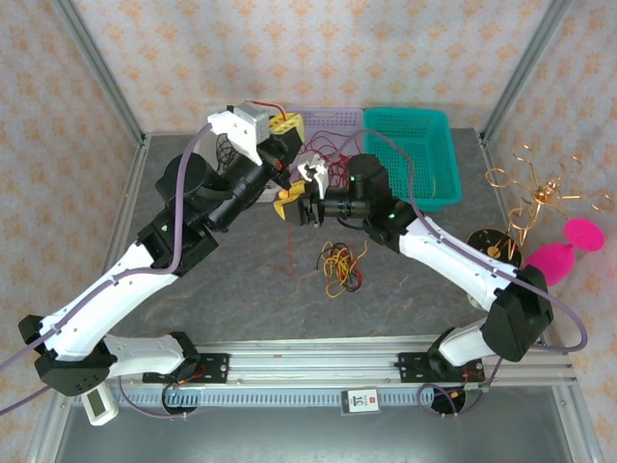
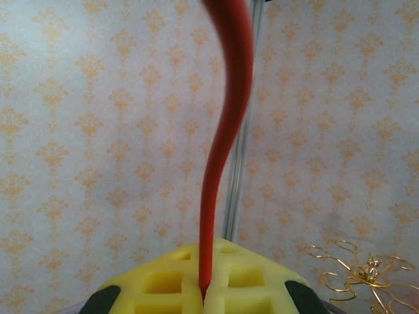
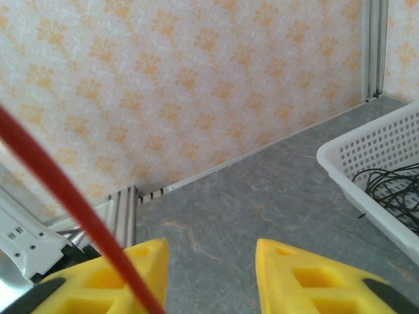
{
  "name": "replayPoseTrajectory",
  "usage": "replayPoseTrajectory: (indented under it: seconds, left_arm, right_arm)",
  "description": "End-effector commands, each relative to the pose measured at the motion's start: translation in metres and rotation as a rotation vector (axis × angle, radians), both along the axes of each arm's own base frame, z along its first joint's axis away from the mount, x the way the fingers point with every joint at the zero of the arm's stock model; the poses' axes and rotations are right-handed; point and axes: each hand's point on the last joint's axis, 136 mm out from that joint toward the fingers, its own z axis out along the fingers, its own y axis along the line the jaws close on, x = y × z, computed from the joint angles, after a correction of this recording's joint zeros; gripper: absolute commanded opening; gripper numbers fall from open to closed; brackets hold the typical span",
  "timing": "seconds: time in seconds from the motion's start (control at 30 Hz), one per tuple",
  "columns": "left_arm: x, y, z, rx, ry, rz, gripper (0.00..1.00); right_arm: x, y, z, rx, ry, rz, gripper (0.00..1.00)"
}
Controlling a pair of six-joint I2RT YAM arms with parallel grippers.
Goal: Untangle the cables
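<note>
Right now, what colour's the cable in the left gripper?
It's a red cable; left wrist view shows it best.

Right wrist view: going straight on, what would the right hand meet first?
Probably the orange-patterned wall, not the grey marbled tabletop; depth is unclear. The thin red cable crosses one finger of the right hand, not the gap; the white mesh basket lies aside.

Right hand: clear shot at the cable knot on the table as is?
Probably yes. The cable knot lies on bare table near the open right hand, nothing between them. One snag: a red cable, likely the one the shut left hand pinches, crosses its finger and may drag.
</note>
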Motion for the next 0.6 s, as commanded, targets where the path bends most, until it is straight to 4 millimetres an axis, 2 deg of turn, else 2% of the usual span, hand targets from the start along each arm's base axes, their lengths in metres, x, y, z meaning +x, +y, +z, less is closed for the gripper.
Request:
replayPoseTrajectory:
  seconds: [0.0,0.07,0.13,0.2,0.3,0.33,0.43,0.57]
  left_arm:
    - [-0.011,0.008,0.013,-0.045,-0.032,-0.013,0.0]
    - [-0.01,0.011,0.011,-0.046,-0.031,0.005,0.0]
    - [-0.007,0.016,0.009,-0.047,-0.026,0.036,0.02]
    - [-0.004,0.022,0.005,-0.055,-0.015,0.07,0.17]
    - [-0.004,0.029,-0.002,-0.079,-0.006,0.097,0.56]
    - [-0.005,0.03,-0.006,-0.083,-0.003,0.096,0.63]
    - [-0.008,0.036,-0.018,-0.097,0.014,0.101,0.74]
    - [-0.013,0.048,-0.043,-0.102,0.067,0.117,0.82]
  right_arm:
    - [0.017,-0.013,0.025,0.053,-0.03,-0.086,0.22]
    - [0.026,-0.021,0.024,0.064,-0.011,-0.132,0.06]
    - [0.032,-0.029,0.025,0.065,-0.003,-0.164,0.01]
    - [0.036,-0.036,0.03,0.068,-0.007,-0.2,0.0]
    - [0.049,-0.046,0.042,0.069,-0.018,-0.279,0.0]
    - [0.056,-0.049,0.046,0.068,-0.022,-0.314,0.0]
    - [0.084,-0.061,0.062,0.041,-0.034,-0.434,0.0]
    - [0.126,-0.075,0.088,0.026,-0.042,-0.556,0.0]
